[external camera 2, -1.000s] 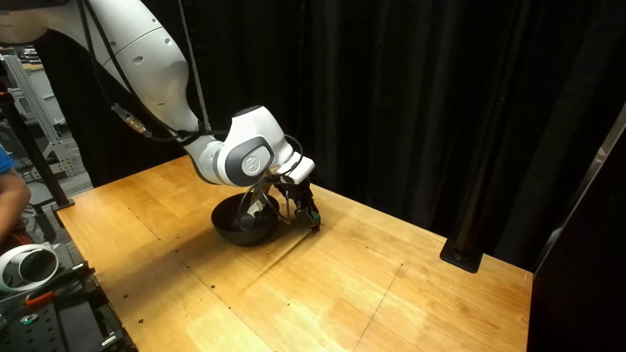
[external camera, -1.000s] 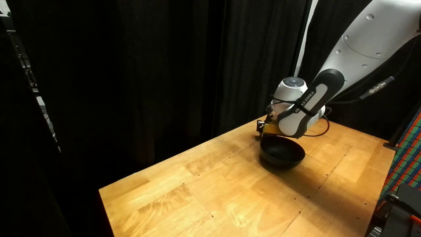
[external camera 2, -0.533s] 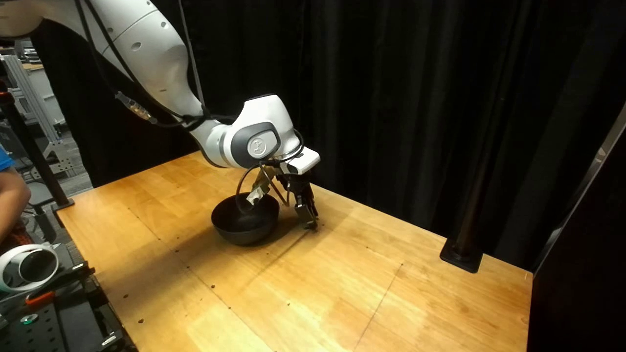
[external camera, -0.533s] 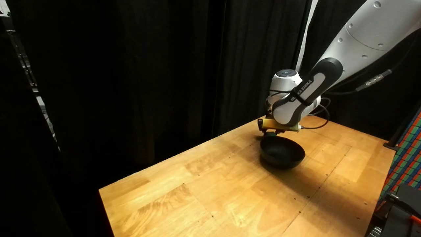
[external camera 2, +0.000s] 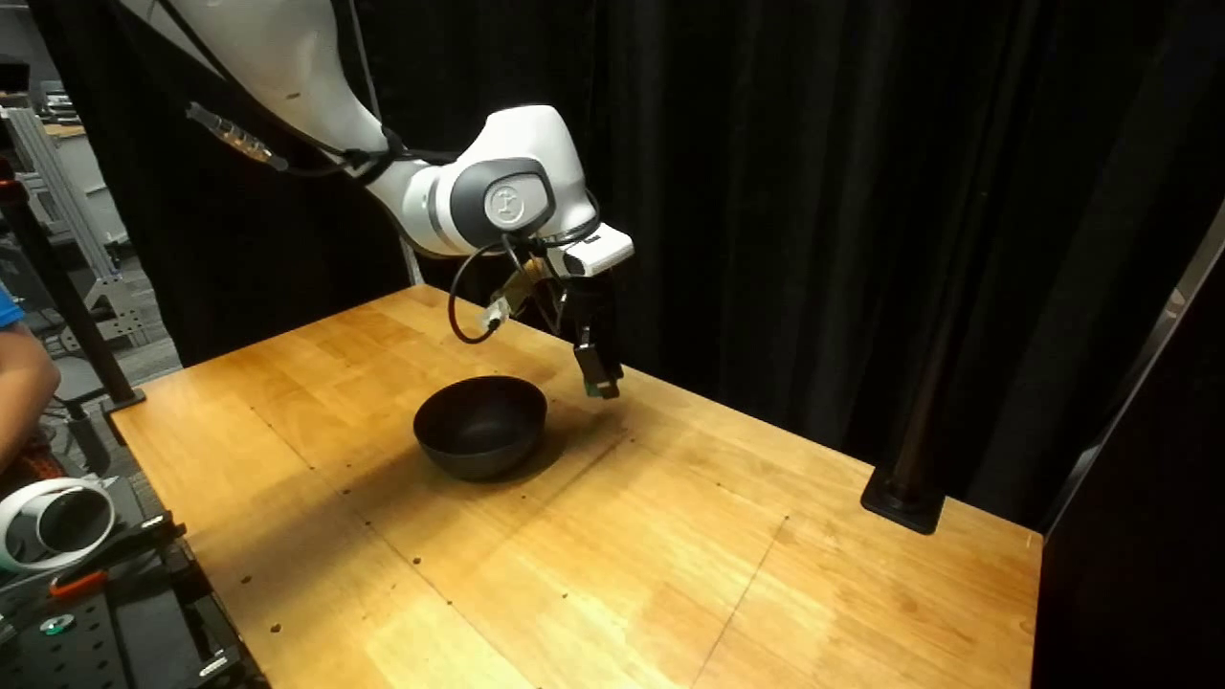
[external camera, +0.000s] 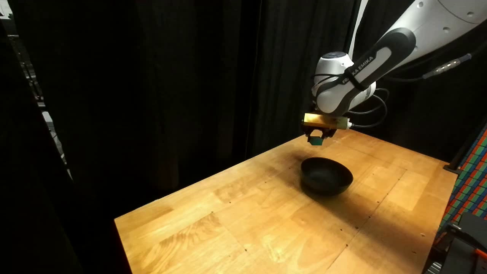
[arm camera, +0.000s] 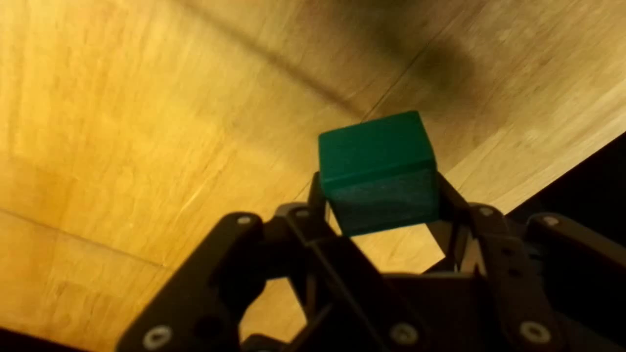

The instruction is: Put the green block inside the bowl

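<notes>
The green block (arm camera: 377,151) is a small dark-green cube between my fingertips in the wrist view; it also shows in an exterior view (external camera: 316,141). My gripper (arm camera: 379,190) is shut on it, a finger on either side, and holds it above the table. In an exterior view the gripper (external camera 2: 599,371) points down and hides most of the block. The black bowl (external camera: 326,187) stands upright on the table, also seen in an exterior view (external camera 2: 480,463). The gripper and block are beside the bowl, higher than its rim, not over it. The bowl is out of the wrist view.
The wooden table (external camera: 243,224) ends at a black curtain (external camera 2: 766,191) close behind the gripper. A black post foot (external camera 2: 902,502) stands on the table's far edge. A side bench with a white ring-shaped item (external camera 2: 48,488) adjoins the table, and a person's arm (external camera 2: 21,388) shows there.
My gripper has risen from close to the table surface, lifting the green block with it. The wrist has turned and straightened to point down. The bowl has not moved.
</notes>
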